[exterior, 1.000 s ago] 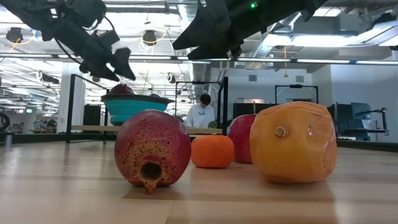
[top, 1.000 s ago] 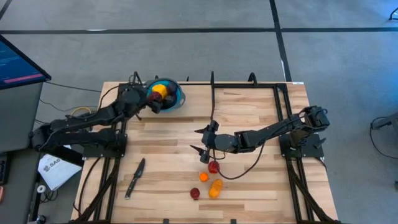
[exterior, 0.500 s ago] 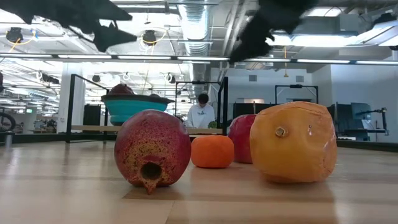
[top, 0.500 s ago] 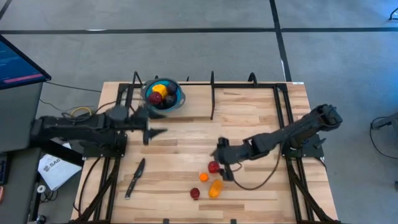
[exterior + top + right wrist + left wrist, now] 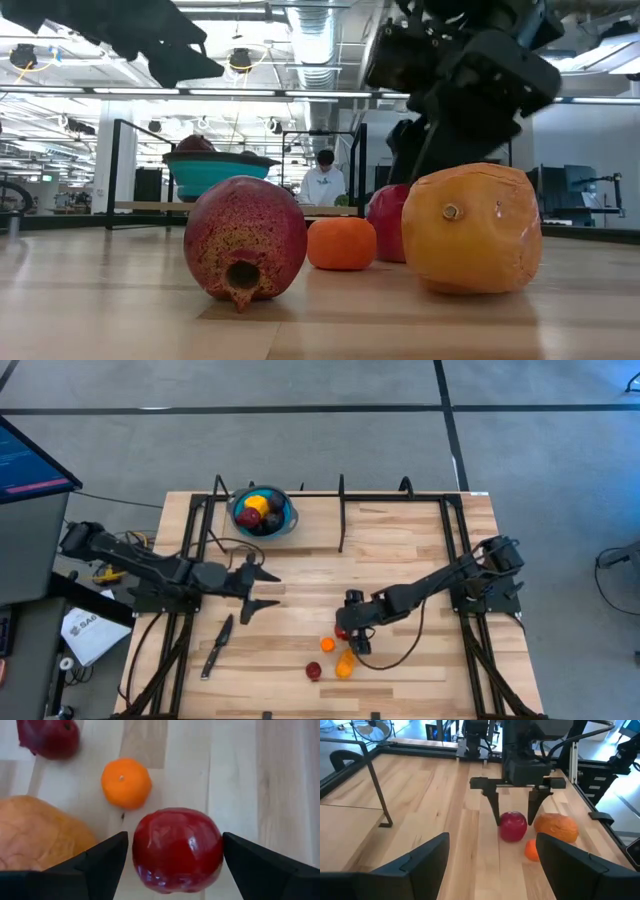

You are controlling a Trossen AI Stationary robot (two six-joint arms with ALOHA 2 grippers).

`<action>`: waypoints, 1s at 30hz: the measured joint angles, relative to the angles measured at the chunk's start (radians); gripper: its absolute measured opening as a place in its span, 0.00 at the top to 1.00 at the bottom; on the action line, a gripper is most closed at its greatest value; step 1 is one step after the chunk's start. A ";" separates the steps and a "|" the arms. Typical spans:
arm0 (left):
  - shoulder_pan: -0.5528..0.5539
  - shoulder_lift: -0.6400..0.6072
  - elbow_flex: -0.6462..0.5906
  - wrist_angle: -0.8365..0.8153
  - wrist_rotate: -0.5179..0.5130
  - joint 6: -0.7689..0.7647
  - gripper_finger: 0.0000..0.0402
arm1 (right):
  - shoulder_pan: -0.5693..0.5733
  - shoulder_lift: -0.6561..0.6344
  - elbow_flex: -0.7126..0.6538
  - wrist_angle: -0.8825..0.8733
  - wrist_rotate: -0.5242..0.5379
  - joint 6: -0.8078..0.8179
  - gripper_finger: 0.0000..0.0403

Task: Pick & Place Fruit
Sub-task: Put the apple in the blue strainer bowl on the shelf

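A red apple (image 5: 343, 629) rests on the table, seen large in the right wrist view (image 5: 177, 849). My right gripper (image 5: 350, 636) is open and points down over it, one finger on each side (image 5: 513, 810), with small gaps showing. Close by lie a small orange (image 5: 327, 644), a larger orange fruit (image 5: 346, 663) and a dark red pomegranate (image 5: 314, 671). My left gripper (image 5: 267, 588) is open and empty, hovering left of the table's middle, facing these fruits. More fruit, yellow, red and dark, sits in the blue bowl (image 5: 288, 520).
A slim dark knife (image 5: 217, 644) lies near the table's left near corner. Dark metal frame posts (image 5: 341, 510) stand along the far edge and sides. In the low view a person (image 5: 322, 183) sits far behind the table. Bare wood stretches between the bowl and the fruit cluster.
My left gripper has drawn back from the bowl toward the table's middle and near side, staying open. My right gripper has moved toward the near edge and come down over the red apple, its fingers now straddling it. The fruits have not moved.
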 joint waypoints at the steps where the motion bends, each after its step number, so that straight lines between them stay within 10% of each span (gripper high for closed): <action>1: 0.000 0.007 0.000 0.002 0.000 0.000 0.28 | 0.000 0.001 0.000 -0.002 -0.001 -0.001 0.22; 11: 0.000 0.027 0.000 0.035 -0.003 0.021 0.28 | -0.050 0.012 0.001 0.034 -0.088 0.016 0.52; 15: -0.029 0.026 0.000 0.073 -0.008 0.111 0.29 | -0.103 0.018 -0.039 0.297 -0.131 0.073 0.52; 24: -0.262 0.025 0.000 0.376 -0.189 0.668 0.33 | -0.262 0.016 -0.121 1.136 -0.258 0.407 0.47; 30: -0.412 0.025 0.002 0.633 -0.218 1.122 0.35 | -0.338 0.016 -0.129 1.384 -0.370 0.622 0.50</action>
